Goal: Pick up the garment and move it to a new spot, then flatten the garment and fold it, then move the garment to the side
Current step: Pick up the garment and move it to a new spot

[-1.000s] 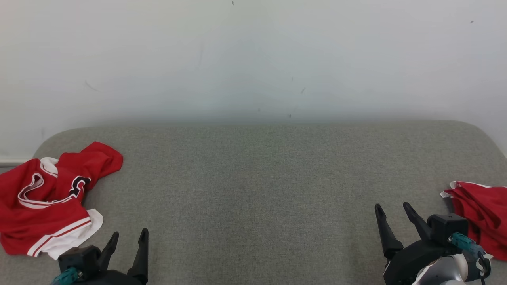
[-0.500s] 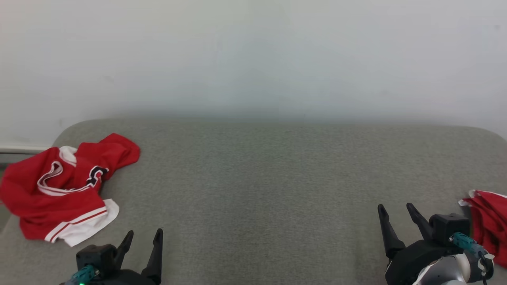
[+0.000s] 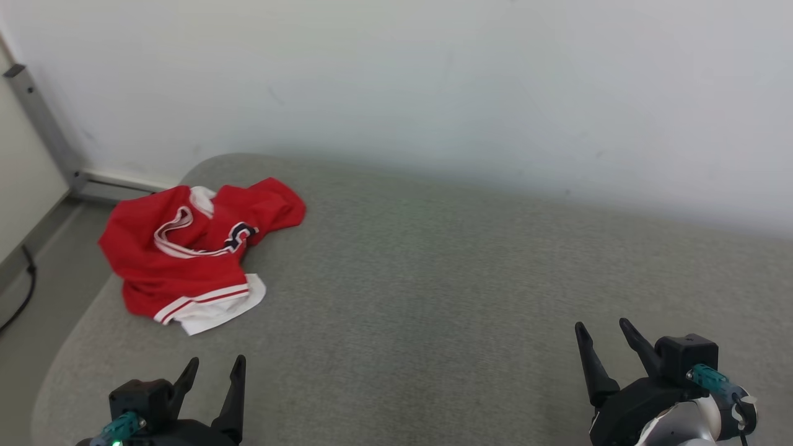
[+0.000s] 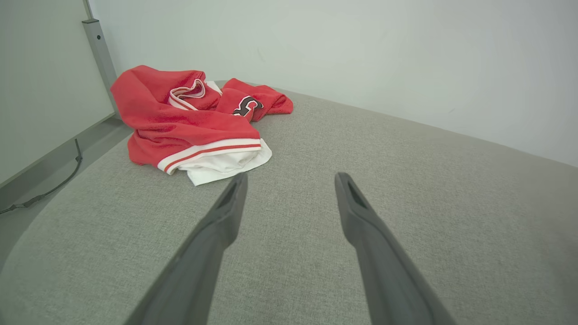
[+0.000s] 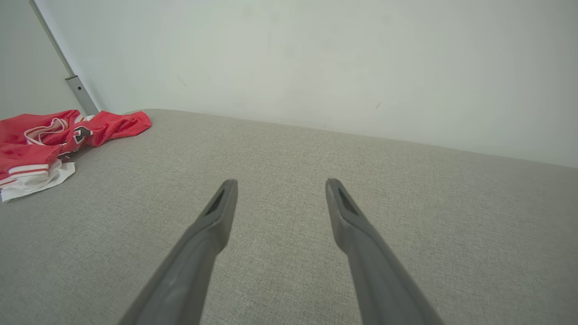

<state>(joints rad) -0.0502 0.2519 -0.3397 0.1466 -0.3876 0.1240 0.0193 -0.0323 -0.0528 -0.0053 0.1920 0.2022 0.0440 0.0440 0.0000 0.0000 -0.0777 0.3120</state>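
The garment [image 3: 186, 248] is a red jersey with white trim and a dark emblem. It lies crumpled near the far left corner of the grey padded table [image 3: 433, 279]. The left wrist view has the garment [image 4: 189, 122] just beyond and left of my fingertips; the right wrist view has the garment [image 5: 40, 144] far to the left. My left gripper [image 3: 215, 367] hovers open at the front left, short of the garment, nothing between its fingers. At the front right my right gripper [image 3: 602, 329] also stands open and holds nothing.
A pale wall [image 3: 433, 80] rises behind the table. A grey metal post [image 3: 43, 118] and rail stand at the far left, with bare floor and a dark cable [image 3: 21, 291] beside the table's rounded left end.
The head camera has turned to the left, so the garment now sits nearer the middle of the view and a second red cloth at the right edge has gone out of the picture. Both grippers stay open.
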